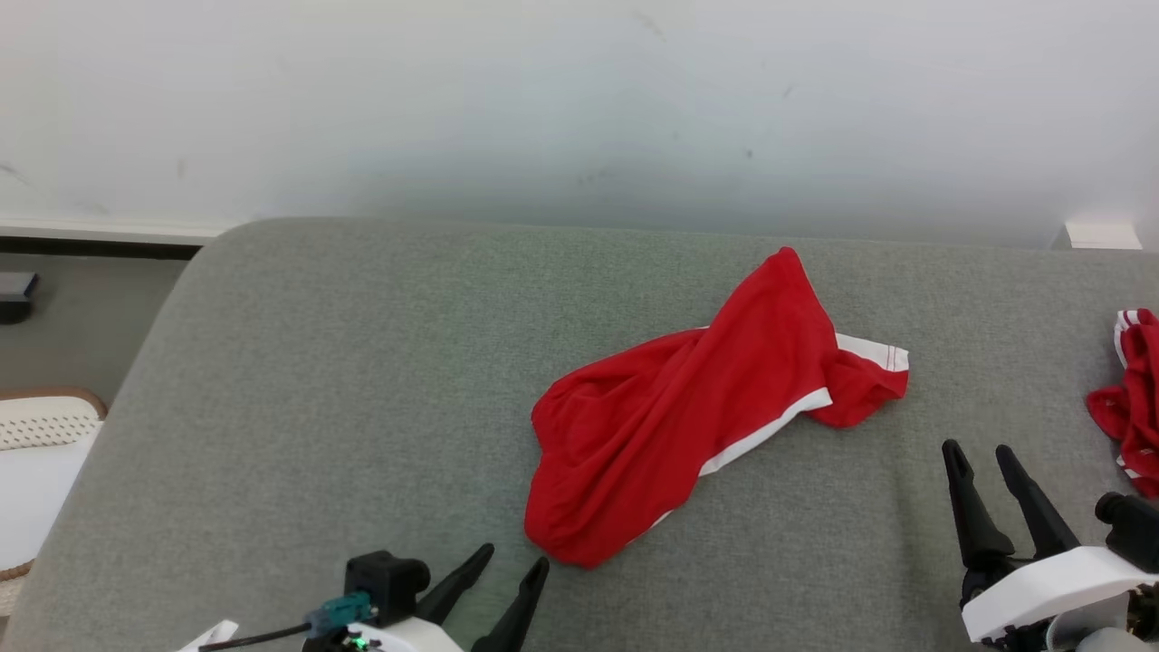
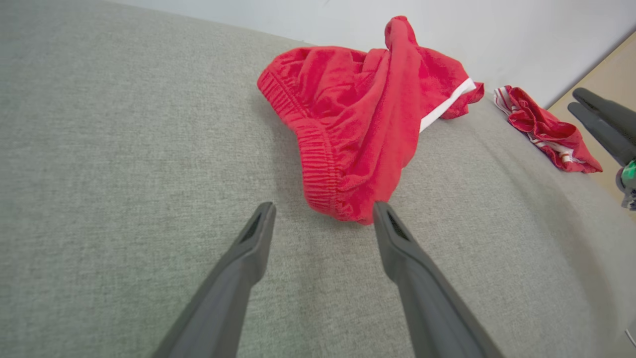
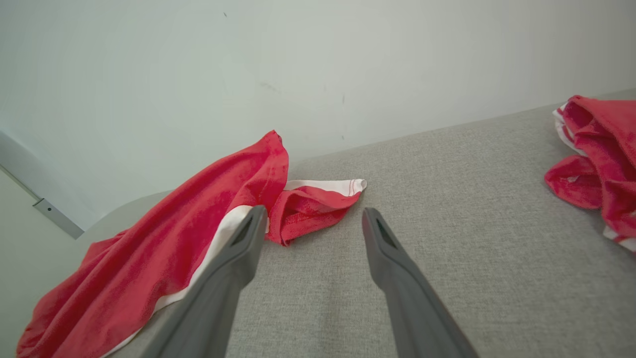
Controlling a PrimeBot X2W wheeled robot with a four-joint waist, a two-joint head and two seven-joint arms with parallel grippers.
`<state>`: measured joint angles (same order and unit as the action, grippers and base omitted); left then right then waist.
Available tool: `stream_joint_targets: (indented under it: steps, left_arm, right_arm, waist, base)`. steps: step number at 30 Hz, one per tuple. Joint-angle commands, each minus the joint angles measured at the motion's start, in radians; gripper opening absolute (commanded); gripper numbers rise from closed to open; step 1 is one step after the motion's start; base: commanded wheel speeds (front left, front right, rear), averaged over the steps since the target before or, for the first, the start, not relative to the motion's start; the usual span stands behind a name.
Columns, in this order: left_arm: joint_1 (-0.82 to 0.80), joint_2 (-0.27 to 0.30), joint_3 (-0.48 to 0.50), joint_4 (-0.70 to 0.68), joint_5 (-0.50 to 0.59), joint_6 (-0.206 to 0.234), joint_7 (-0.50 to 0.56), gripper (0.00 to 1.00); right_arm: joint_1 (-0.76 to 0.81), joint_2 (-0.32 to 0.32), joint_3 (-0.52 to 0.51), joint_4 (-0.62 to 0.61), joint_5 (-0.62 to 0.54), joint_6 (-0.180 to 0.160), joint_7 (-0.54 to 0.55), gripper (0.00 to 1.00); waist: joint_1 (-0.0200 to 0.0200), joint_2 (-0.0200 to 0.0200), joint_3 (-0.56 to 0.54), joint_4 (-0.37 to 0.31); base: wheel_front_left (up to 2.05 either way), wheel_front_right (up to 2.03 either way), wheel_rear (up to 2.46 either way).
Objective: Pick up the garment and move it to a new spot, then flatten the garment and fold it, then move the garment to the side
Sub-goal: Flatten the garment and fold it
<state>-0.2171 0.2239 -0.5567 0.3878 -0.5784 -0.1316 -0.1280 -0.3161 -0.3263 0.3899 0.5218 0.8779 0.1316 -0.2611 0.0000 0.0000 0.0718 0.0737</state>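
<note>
Red with white trim, the garment (image 1: pixel 688 426) lies crumpled on the grey cushion (image 1: pixel 317 407), just right of centre in the head view and running from the lower middle up toward the upper right. Its elastic waistband is at the lower-left end and a white-edged hem at the right end.

The left gripper (image 1: pixel 516 554) sits at the bottom edge of that view, left of centre, with its fingers pointing up and slightly right. They are spread apart and hold nothing. The garment's lower end is just up and right of the fingertips, near them but apart. In the left wrist view the left gripper (image 2: pixel 324 204) points straight at the bunched waistband, which fills the gap above the tips, and the right-hand tip seems to meet the cloth's edge; I cannot tell whether it touches.

The right gripper (image 1: pixel 978 448) rises from the lower right corner of the head view on its white wrist, fingers tilted up and left, parted and empty. The garment's hem is up and left of it, apart. In the right wrist view the right gripper (image 3: pixel 313 210) aims at the folded hem, which lies between and just above the tips.

A second red cloth (image 1: pixel 1136 398) lies at the right edge, well apart from the garment.
</note>
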Motion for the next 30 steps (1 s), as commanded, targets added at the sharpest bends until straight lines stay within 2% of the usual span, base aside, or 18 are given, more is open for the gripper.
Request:
stream_joint_targets:
  steps: [1, 7, 21, 22, 23, 30]
  left_arm:
    - [-0.009, 0.01, -0.005, 0.007, -0.006, 0.002, 0.003, 1.0]
    - [-0.044, 0.033, -0.054, 0.038, -0.05, 0.002, 0.014, 1.0]
    - [-0.172, 0.02, -0.158, 0.195, -0.172, 0.002, -0.03, 1.0]
    - [-0.179, 0.022, -0.167, 0.2, -0.176, 0.002, -0.038, 0.87]
    - [-0.185, 0.025, -0.177, 0.202, -0.182, 0.002, -0.046, 0.0]
    - [-0.18, 0.076, -0.237, 0.112, -0.263, 0.002, -0.062, 0.0]
  right_arm:
    - [0.017, 0.005, -0.009, -0.008, -0.009, -0.002, -0.003, 1.0]
    - [0.054, 0.047, -0.05, -0.046, -0.06, -0.002, 0.016, 1.0]
    - [0.082, 0.104, -0.124, -0.103, -0.14, -0.002, 0.083, 1.0]
    - [0.084, 0.109, -0.128, -0.107, -0.145, -0.002, 0.085, 1.0]
    - [0.087, 0.112, -0.131, -0.111, -0.151, -0.002, 0.088, 1.0]
    - [0.114, 0.125, -0.169, -0.122, -0.17, -0.002, 0.097, 1.0]
  waist:
    - [0.0, 0.0, 0.002, -0.01]
    - [0.0, 0.0, 0.009, -0.04]
    - [0.0, 0.0, 0.029, -0.077]
    - [0.0, 0.0, 0.03, -0.079]
    - [0.0, 0.0, 0.03, -0.08]
    - [0.0, 0.0, 0.019, -0.073]
  base:
    - [0.0, 0.0, 0.0]
    - [0.0, 0.0, 0.0]
    - [0.0, 0.0, 0.0]
    - [0.0, 0.0, 0.0]
    - [0.0, 0.0, 0.0]
    - [0.0, 0.0, 0.0]
